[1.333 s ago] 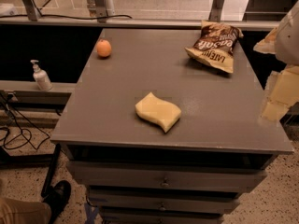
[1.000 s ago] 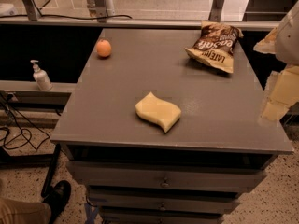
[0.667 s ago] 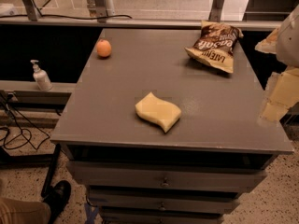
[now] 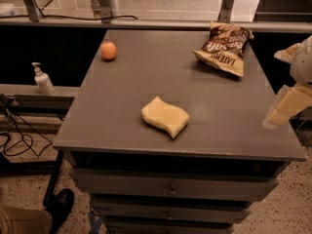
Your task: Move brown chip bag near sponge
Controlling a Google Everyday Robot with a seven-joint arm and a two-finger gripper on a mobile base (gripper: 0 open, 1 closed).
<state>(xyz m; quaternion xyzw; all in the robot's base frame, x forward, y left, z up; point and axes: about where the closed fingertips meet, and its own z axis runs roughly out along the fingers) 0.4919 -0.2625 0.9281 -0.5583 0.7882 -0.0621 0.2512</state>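
1. We see the gripper [image 4: 282, 108] at the right edge of the view. It is pale tan and hangs just off the right side of the table [image 4: 122, 87], about midway along it. It holds nothing, and it is wide open.
2. The brown chip bag [image 4: 223, 48] is the nearest task thing to it. It lies flat on the far right part of the tabletop, near the back edge. Its tan end strip points toward the front, slightly left. It is well apart from the gripper, and we cannot see what is inside the bag.
3. The sponge [image 4: 165, 116] lies flat near the middle of the table, toward the front edge. It is well apart from the bag, with bare tabletop between the two.
4. A small round orange fruit [image 4: 108, 50] sits at the far left of the tabletop, away from both bag and sponge.
5. Drawers [image 4: 170, 189] are stacked under the tabletop. They are pushed in, so what they hold is hidden from us.
6. To the left of the table, a white pump bottle [image 4: 43, 79] stands upright on a lower ledge.
7. Dark cables [image 4: 19, 135] hang below the ledge, and a dark shoe [image 4: 61, 206] shows on the speckled floor at the bottom left.
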